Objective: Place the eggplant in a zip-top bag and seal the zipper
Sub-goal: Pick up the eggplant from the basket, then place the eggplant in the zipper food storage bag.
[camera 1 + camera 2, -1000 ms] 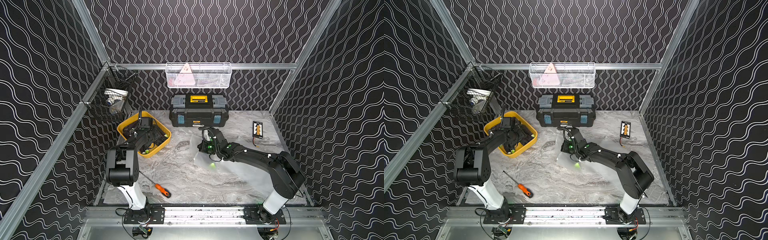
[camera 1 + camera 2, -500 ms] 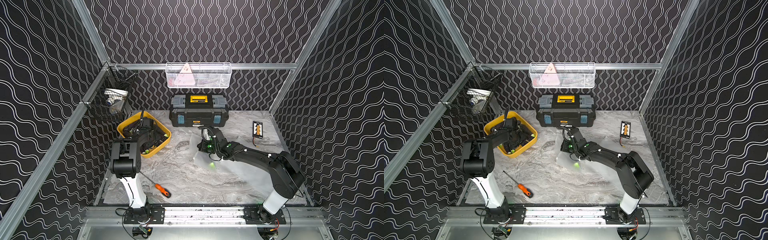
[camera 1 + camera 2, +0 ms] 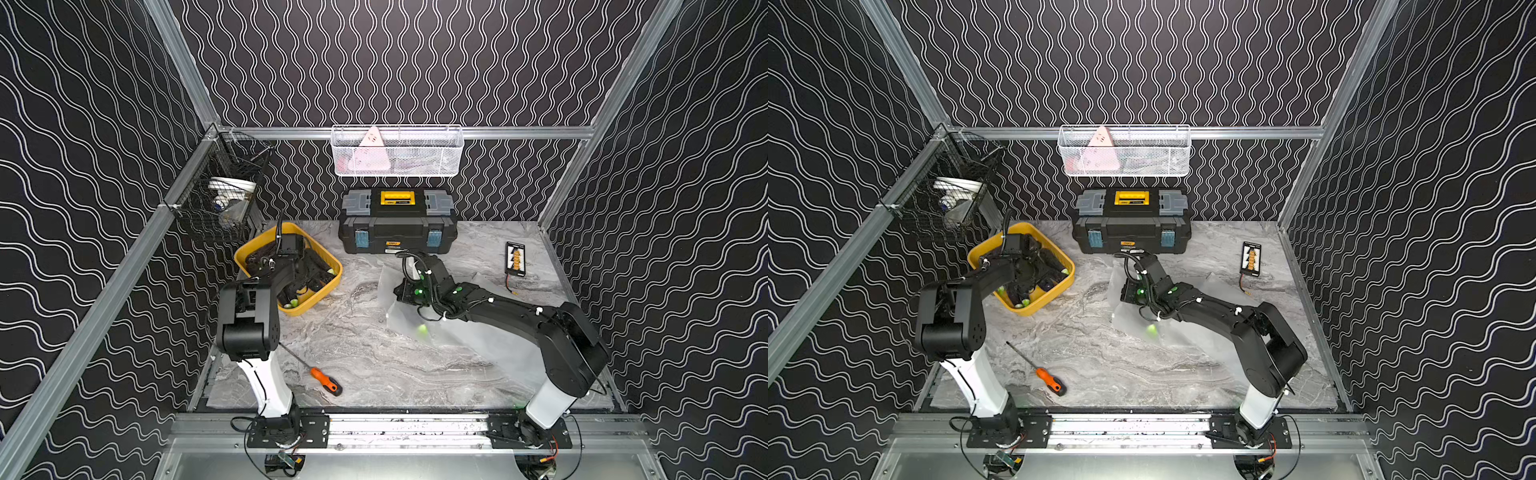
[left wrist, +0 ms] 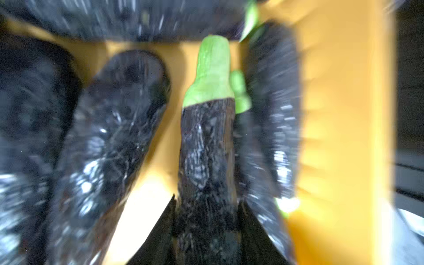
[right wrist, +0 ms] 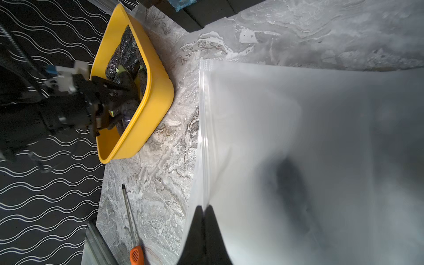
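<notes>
Grasp status, both arms

Left arm. The left gripper [image 4: 206, 199] is inside the yellow bin [image 3: 321, 297], which sits at the back left of the tabletop [image 3: 374, 365]. Its fingers [image 4: 160, 241] press against both sides of one eggplant [image 4: 206, 149] and grip its dark body. The green stem end points away from the wrist. The eggplant is within the bin walls, just beside several other eggplants [image 4: 110, 137]. The wrist view is blurred, so it cannot be told whether the eggplant is clear of the bin floor.

Right arm. The right gripper [image 5: 203, 208] is at the zip-top bag [image 3: 478, 345]. Its fingers [image 5: 195, 234] are closed together on the zipper edge [image 5: 204, 114], on the side of the bag that faces the bin. The bag is clear plastic. It lies on the tabletop right of centre, in front of the black toolbox [image 3: 397, 232] and apart from the bin. Whether its mouth is open cannot be told.

Other items. An orange-handled screwdriver [image 3: 326, 380] lies on the tabletop near the left arm's base. A small black board [image 3: 515, 259] lies at the back right.
</notes>
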Robot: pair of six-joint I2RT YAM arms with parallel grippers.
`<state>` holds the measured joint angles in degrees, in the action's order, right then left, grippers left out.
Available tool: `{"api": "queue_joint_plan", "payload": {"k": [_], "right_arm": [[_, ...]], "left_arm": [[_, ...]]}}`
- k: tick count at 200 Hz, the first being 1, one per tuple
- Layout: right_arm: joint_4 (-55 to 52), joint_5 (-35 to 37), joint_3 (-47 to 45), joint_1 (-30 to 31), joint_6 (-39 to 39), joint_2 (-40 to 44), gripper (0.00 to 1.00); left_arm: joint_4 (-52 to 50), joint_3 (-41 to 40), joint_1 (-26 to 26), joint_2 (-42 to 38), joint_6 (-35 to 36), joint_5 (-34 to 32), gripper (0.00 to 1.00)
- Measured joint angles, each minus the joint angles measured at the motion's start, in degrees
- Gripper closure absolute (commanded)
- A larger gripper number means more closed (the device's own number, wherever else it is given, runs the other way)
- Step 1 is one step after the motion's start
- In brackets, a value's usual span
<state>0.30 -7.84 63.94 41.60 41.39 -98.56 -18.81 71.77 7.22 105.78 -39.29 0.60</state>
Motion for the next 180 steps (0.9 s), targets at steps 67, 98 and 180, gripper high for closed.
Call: {"api": "queue_joint_plan", "payload": {"k": [67, 98, 180], "right_arm": [[-0.55, 1.16, 2.84, -0.09, -0.04, -1.75, 1.0], [-0.37, 1.29, 3.78, -0.09, 0.09, -2.95, 1.0], [0.98, -0.72, 2.51, -0.02, 4.55, -1.68, 1.0]], "left_arm": [[-1.44, -2.45, -5.97, -16.06, 0.59, -0.37, 0.6], [-0.63, -4.98, -15.61, -21.73, -0.31, -0.17, 0.61], [9.49, -13.66, -32.81, -18.88, -7.65, -6.27, 0.61]]}}
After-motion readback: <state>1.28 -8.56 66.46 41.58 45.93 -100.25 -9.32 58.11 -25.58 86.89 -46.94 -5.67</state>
